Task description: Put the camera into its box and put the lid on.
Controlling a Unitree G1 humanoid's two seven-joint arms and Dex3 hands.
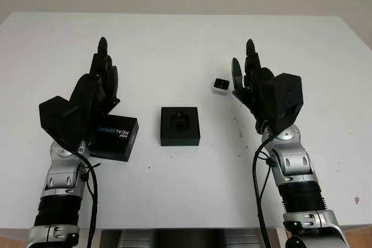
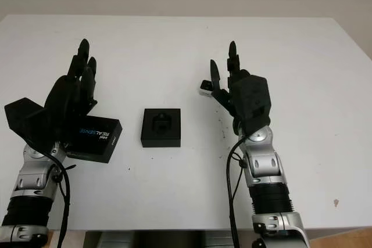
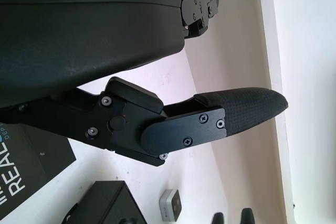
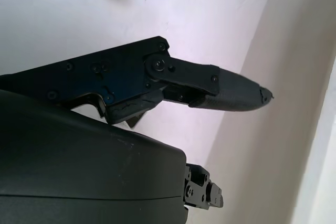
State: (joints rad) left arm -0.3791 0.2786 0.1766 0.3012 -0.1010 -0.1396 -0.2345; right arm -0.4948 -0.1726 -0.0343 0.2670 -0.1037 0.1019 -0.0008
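White table (image 1: pixel 186 45), plain wall behind. Left hand (image 1: pixel 96 88) is raised at the left, open, holding nothing; the black lid (image 1: pixel 114 137) marked REALSENSE lies flat on the table partly under it. Box (image 1: pixel 180 126) sits mid-table, open side up, a dark moulded insert showing. Camera (image 1: pixel 220 86) is further back and to the right, just beside the right hand (image 1: pixel 253 82), which is open and empty, not touching it. Camera looks small, rigid, likely light with smooth casing: pinch across opposite side faces and keep off the dark front face. Lid likely thin card, so light grip at edges. Bare table all round, edges well away.
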